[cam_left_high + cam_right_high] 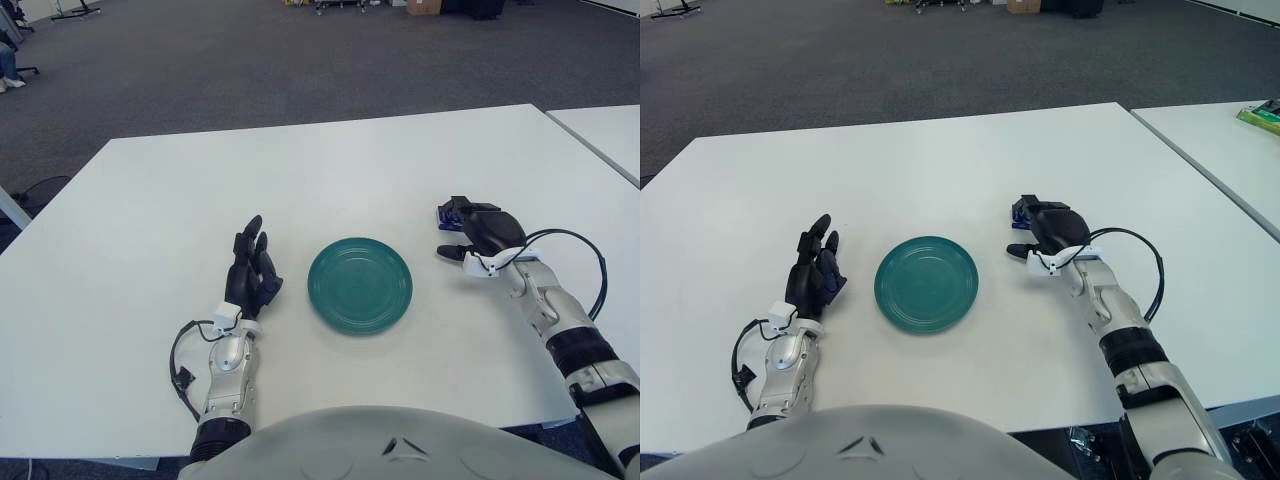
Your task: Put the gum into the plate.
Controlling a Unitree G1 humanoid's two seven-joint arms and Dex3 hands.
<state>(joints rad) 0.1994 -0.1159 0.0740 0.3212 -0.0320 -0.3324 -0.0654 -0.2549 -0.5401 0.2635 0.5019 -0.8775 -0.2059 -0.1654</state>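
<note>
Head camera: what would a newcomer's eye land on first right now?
The green plate, empty at the middle of the white table. To its right, the right hand reaches over the small blue gum; whether it grips it cannot be told. The left hand shows left of the plate, fingers extended, holding nothing.
</note>
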